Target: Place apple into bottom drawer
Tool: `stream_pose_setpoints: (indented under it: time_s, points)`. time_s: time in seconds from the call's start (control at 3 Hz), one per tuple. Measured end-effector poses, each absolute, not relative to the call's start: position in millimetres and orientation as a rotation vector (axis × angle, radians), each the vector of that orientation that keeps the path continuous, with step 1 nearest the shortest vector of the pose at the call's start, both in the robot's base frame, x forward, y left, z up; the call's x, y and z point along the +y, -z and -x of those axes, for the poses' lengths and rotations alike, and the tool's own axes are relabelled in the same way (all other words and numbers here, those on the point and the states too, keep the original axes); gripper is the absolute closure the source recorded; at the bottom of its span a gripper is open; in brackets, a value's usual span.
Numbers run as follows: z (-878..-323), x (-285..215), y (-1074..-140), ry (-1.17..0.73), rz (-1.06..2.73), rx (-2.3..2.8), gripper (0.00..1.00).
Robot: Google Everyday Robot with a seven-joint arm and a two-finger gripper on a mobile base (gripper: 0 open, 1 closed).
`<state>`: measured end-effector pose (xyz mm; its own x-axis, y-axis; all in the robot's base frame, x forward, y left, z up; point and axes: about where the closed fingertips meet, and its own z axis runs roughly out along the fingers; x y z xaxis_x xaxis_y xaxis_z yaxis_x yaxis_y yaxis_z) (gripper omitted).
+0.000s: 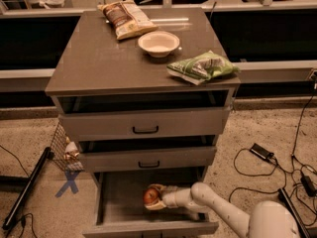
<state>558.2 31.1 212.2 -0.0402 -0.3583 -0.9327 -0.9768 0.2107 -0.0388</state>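
The apple (150, 196) is low inside the open bottom drawer (118, 205), near the middle. My tool (152, 198) pinches the apple, with one finger over it and one under it. The apple sits at the left end of my tool, and my arm (213, 207) reaches in from the right. I think I just need to let go. I cannot tell if the apple touches the drawer bottom.

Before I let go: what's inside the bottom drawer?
The apple, gripped in the claw, near the middle of the bottom drawer. Its back, under the drawer above, is shadowed, and the floor beneath claw and arm is covered.
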Motion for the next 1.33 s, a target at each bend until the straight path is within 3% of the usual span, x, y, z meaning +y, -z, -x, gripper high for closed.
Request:
stream_pose_setpoints:
  time_s: [0.33, 1.0, 1.33]
  points:
    - [-563.7, 42.4, -189.6, -0.819, 1.386, 1.617, 0.82]
    - [-565.5, 51.7, -172.6, -0.852, 1.449, 1.629, 0.35]
    - [-563.6, 54.9, -171.7, -0.859, 1.451, 1.627, 0.04]
